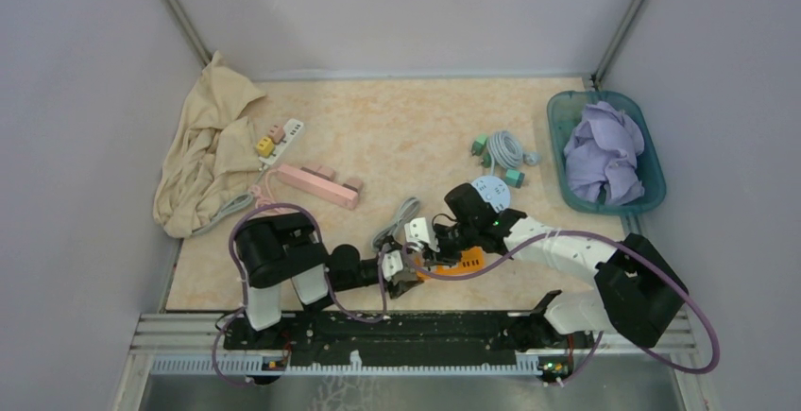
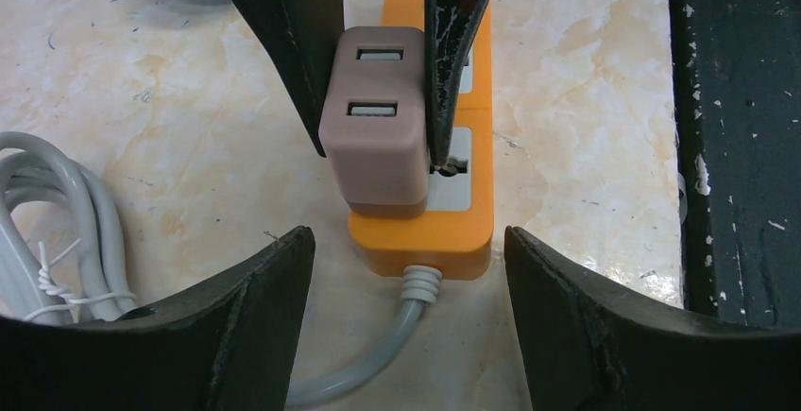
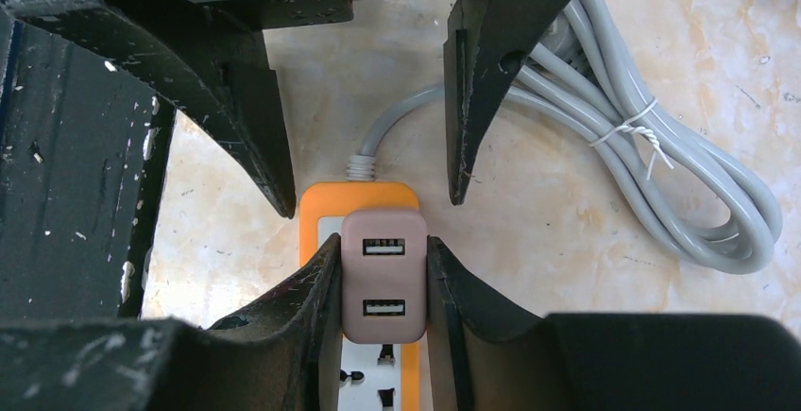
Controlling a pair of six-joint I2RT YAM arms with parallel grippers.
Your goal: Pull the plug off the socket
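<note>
- My right gripper [image 3: 383, 246] is clamped on the brown plug [image 3: 383, 283], which sits seated in the orange power strip [image 2: 425, 241] on the tabletop [image 2: 586, 99], near the arm bases.
- My left gripper [image 2: 408, 241] stands wide, straddling the strip's near end without touching it.
- The grasp is made; I judge that bracing the strip and the pull itself are left.

From above the jaws cover most of the orange power strip [image 1: 469, 262] and seemingly the whole brown plug [image 2: 373, 137], whose prongs sit buried in it, and its far end runs off both wrist views.
</note>
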